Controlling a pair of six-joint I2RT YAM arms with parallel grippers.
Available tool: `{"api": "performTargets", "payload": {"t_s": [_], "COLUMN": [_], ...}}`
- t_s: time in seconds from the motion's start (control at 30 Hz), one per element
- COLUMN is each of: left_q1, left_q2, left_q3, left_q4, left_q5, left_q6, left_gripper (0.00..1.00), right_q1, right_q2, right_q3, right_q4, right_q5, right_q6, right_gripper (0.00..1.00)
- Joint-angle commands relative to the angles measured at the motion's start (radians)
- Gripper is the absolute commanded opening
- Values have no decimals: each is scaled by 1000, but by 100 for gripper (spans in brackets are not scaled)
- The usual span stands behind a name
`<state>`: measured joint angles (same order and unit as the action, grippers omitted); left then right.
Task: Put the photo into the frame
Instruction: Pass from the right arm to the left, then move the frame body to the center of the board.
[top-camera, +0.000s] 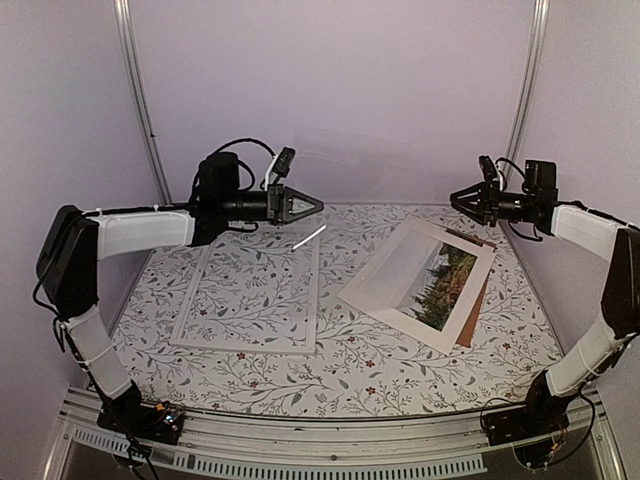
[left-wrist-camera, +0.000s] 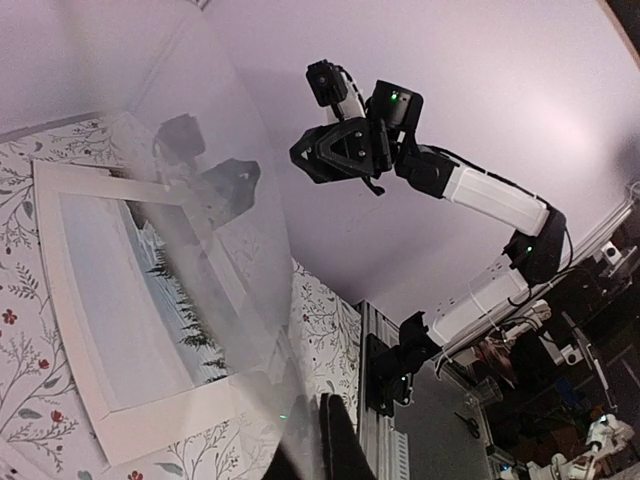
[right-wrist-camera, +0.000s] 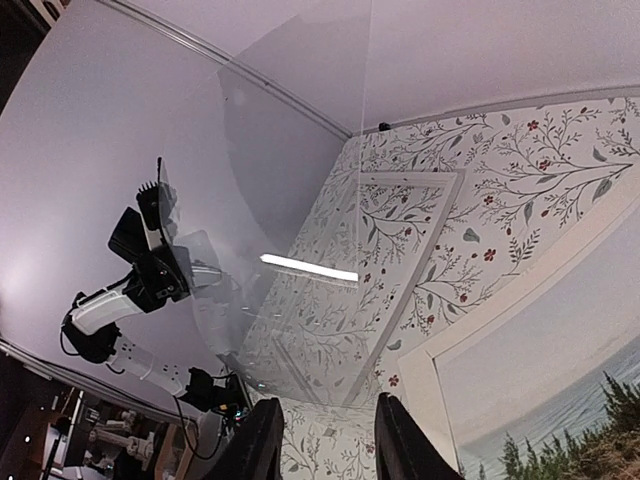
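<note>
1. With the arm bases at 6 o'clock, the photo (top-camera: 420, 275) lies picture-up at about 3 o'clock on the table (top-camera: 350, 370). It is skewed, and a brown backing panel (top-camera: 478, 305) peeks out from under its 3 o'clock edge.
2. The frame (top-camera: 245, 348) lies flat at about 9 o'clock, well apart from the photo. The patterned tabletop shows through its opening.
3. The left gripper (top-camera: 318, 205) hangs above the frame's 12 o'clock edge and points toward 3 o'clock. Its jaws are closed on the edge of a clear pane (left-wrist-camera: 220, 200) held up in the air.
4. The right gripper (top-camera: 455, 197) faces it from above the photo's far corner. Its fingers (right-wrist-camera: 265, 445) stand partly apart, and I cannot tell whether they touch the pane.
5. The photo looks light, thin and bendy, so it would probably sag or crease if lifted by one corner.
6. Its flat lie leaves little for a finger to get under. The best hold is probably the wide white border, at the edge that overhangs the panel, pinched away from the printed picture.
7. The pane looks stiff but slick and easy to scratch, so an edge hold suits it too.
</note>
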<state>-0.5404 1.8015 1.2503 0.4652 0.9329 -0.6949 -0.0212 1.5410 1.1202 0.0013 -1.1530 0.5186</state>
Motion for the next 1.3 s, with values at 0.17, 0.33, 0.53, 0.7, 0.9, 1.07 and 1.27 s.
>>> {"api": "performTargets", "payload": {"t_s": [0.17,0.33,0.53,0.7,0.9,1.07,1.27], "left_q1": [30,97,149,149,149,151,152], "left_q2": [-160,-203,-157,-133,-203,-258,-364], "left_q3": [49,-32,-38,-6,10,70,118], "left_q4": [-576,-720,-910,-1017,-1021,-1149,-1309], "left_q5": [-112,-119,-226,-352,-385,-448,-632], "left_q6": [63,92,193,264,323,393,448], "left_gripper": [0,0,0,0,0,0,0], "right_q1": [4,54,109,149,216,286,415], "right_q2": [16,37,67,77,110,139,231], "right_q3": [60,47,35,24,40,68,141], "right_q4": [-268,-301,-308,-301,-301,-310,-325], "right_q5": [252,319,362,386,440,531,666], "right_q6": [-175,-206,-216,-218,-227,-232,-221], "right_gripper": [47,49,53,56,62,67,71]}}
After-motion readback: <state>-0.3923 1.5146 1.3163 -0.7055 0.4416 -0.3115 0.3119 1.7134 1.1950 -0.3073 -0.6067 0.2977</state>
